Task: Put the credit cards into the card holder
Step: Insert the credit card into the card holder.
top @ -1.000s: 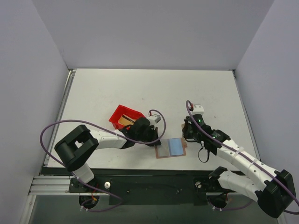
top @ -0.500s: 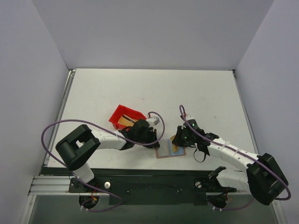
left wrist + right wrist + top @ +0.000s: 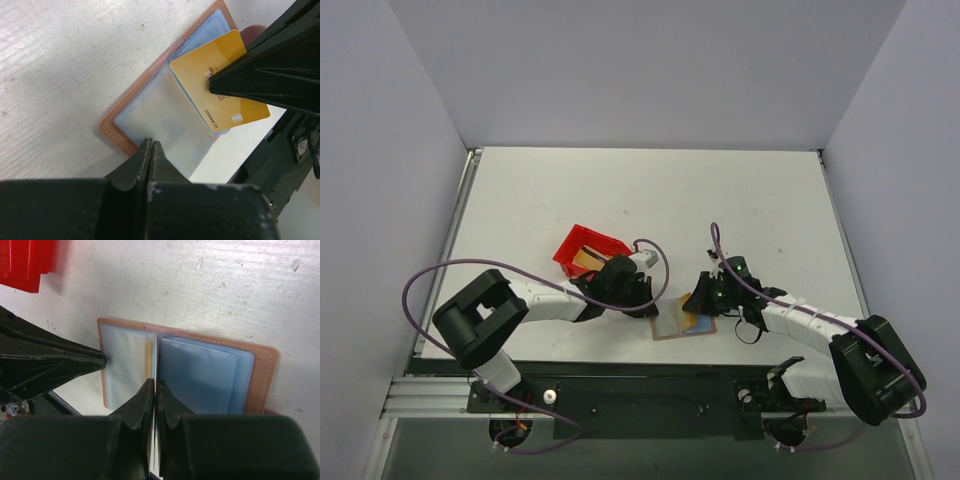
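Left jaws: closed, tip on holder (image 3: 165, 125) edge.
Right jaws: pinching card (image 3: 197, 70).
Handling: card likely stiff, slick; grip an edge.

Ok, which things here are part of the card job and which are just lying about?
In the job: open card holder; gold credit card, held by the right gripper; left gripper, tip on the holder; red bin, with more cards.
Lying about: nothing.
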{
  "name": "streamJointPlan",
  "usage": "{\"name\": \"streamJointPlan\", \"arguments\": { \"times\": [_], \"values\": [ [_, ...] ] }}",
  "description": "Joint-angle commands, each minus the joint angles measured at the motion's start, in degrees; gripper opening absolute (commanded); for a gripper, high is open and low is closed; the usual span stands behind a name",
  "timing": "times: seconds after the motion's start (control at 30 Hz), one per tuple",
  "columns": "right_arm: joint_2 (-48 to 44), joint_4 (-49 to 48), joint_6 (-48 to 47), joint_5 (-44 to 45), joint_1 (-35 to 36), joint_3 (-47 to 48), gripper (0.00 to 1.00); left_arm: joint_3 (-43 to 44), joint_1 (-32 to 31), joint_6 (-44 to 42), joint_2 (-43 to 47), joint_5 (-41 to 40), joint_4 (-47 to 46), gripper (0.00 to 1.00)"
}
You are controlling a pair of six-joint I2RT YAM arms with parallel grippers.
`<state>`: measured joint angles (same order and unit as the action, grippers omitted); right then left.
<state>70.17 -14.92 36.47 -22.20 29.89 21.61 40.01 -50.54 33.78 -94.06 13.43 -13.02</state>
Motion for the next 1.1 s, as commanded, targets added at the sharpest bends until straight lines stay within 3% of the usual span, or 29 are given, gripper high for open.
{"name": "streamJointPlan", "arguments": {
  "times": [0.0,0.6,1.07],
  "values": [
    [1.3,-4.0,0.5,-4.1,-1.0,-0.9,0.0,-0.4,0.9,-0.8,3.3,-1.4,1.9,0.0],
    [1.4,-3.6,0.3,-5.9,-1.9,-1.0,0.0,-5.6,1.4,-0.9,7.8,-2.4,5.0,0.0],
    [4.5,-7.5,1.4,-9.0,-1.9,-1.8,0.0,-3.7,0.8,0.1,2.7,-0.7,1.9,0.0]
  ]
}}
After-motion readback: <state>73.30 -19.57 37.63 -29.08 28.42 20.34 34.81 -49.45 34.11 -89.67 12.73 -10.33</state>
